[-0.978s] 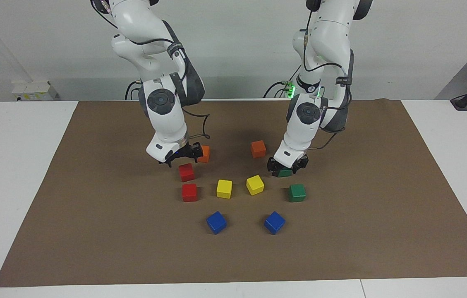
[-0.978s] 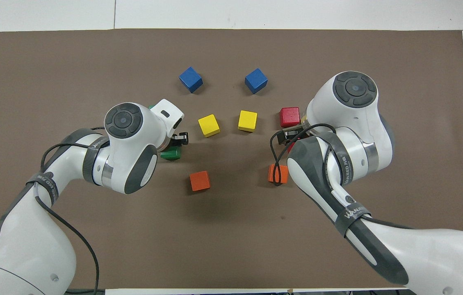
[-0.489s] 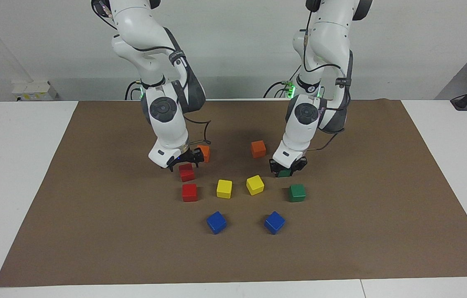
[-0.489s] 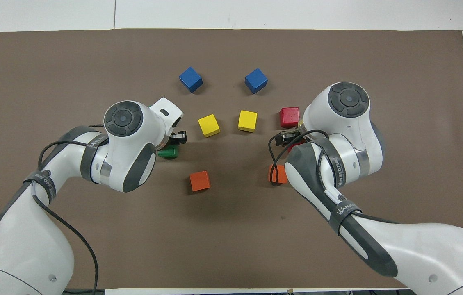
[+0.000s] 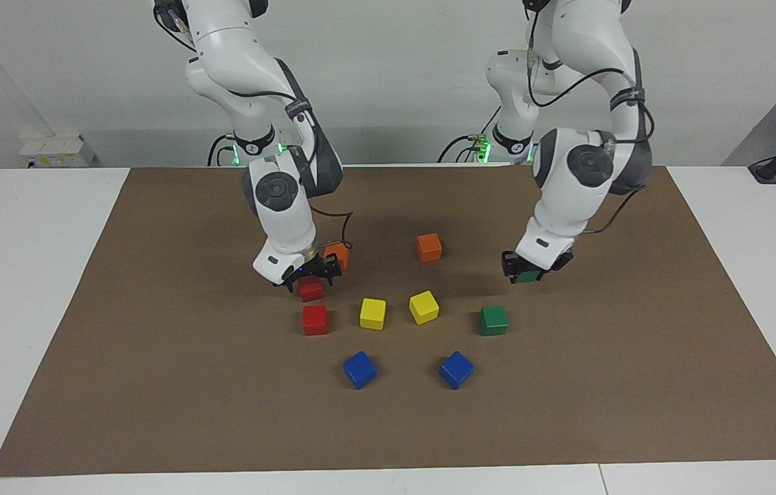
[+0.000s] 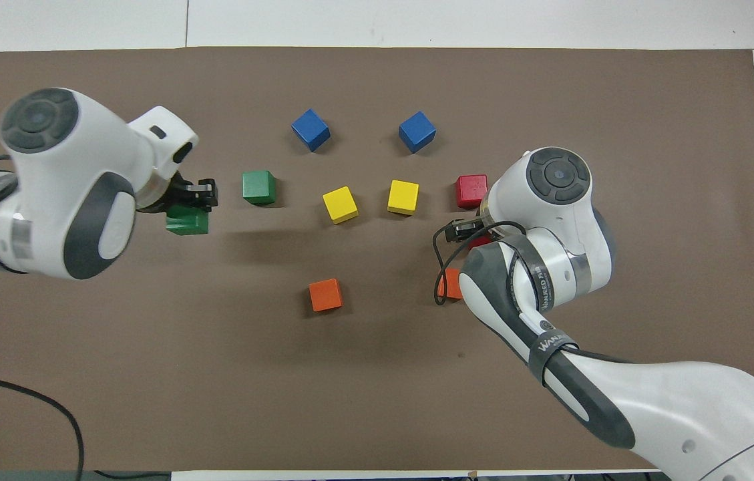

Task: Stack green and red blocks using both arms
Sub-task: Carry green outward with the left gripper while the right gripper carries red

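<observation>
My left gripper (image 5: 529, 272) is shut on a dark green block (image 5: 527, 277) and holds it in the air over the brown mat, toward the left arm's end; the gripper (image 6: 191, 208) and its block (image 6: 187, 221) also show in the overhead view. The second green block (image 5: 493, 320) (image 6: 258, 187) rests on the mat. My right gripper (image 5: 309, 276) is low, its open fingers straddling the top of a red block (image 5: 311, 290), which the arm mostly hides in the overhead view. The second red block (image 5: 315, 320) (image 6: 471, 190) lies beside it, farther from the robots.
Two yellow cubes (image 5: 372, 313) (image 5: 423, 306) lie between the red and green blocks. Two blue cubes (image 5: 359, 369) (image 5: 456, 369) lie farther from the robots. Two orange cubes (image 5: 429, 247) (image 5: 339, 255) lie nearer to them. All rest on the brown mat (image 5: 154, 385).
My left gripper has lifted the green block off the mat and carried it toward the left arm's end of the table. My right gripper has come down onto the red block.
</observation>
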### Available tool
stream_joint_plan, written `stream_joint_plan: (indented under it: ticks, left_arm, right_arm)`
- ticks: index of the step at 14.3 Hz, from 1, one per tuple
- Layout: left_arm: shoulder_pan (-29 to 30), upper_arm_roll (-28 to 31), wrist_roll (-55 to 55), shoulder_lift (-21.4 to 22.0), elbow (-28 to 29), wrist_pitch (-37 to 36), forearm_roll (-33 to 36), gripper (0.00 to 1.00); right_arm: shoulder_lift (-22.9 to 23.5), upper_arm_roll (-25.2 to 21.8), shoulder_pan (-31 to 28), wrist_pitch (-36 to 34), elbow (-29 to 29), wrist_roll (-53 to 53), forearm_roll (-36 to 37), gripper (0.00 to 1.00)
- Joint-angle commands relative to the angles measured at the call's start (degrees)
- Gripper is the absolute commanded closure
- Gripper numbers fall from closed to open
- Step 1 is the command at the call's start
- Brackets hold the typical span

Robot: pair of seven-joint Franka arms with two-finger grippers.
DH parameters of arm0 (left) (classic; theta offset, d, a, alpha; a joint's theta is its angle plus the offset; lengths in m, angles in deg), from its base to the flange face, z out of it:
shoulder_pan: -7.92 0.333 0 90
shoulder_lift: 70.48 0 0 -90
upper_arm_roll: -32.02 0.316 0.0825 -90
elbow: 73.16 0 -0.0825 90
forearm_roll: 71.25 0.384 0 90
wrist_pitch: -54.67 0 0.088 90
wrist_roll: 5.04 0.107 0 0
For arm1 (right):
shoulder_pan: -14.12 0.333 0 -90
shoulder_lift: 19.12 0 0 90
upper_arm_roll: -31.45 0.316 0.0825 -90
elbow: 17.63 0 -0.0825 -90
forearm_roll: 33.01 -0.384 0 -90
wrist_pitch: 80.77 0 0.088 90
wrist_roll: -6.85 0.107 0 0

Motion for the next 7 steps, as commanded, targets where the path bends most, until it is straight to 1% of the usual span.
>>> stream_joint_plan:
  ticks: [1,2,4,5,6,7]
  left_arm:
    - [7.7,-0.3,11.5,4.6,1.2,-5.0,-1.6,1.0]
    - [10.7,-0.2,16.2,5.4,1.9,-5.3,-1.6,1.0]
    - [16.8,-0.1,22.7,7.5,5.6,-4.7,-1.6,1.0]
    - [19.6,-0.2,26.4,7.8,7.0,-3.3,-1.6,1.0]
    - [22.0,-0.2,30.1,8.5,8.9,-0.8,-1.6,1.0]
    - [23.6,-0.2,31.3,9.2,11.7,2.8,-1.6,1.0]
  right_arm:
    - [-0.6,-0.1,0.3,2.5,2.8,2.1,1.0,0.13]
    - [-0.7,-0.1,0.3,2.5,2.9,2.0,1.0,0.27]
    - [-0.9,-0.1,0.4,1.5,2.6,2.0,1.0,0.9]
    - [-1.5,-0.1,-0.2,0.6,1.8,1.9,1.0,1.0]
    - [-2.6,-0.2,-1.5,-2.3,0.3,1.9,0.6,1.0]
    - [-3.0,-0.2,-3.1,-6.2,-2.3,1.8,0.6,1.0]
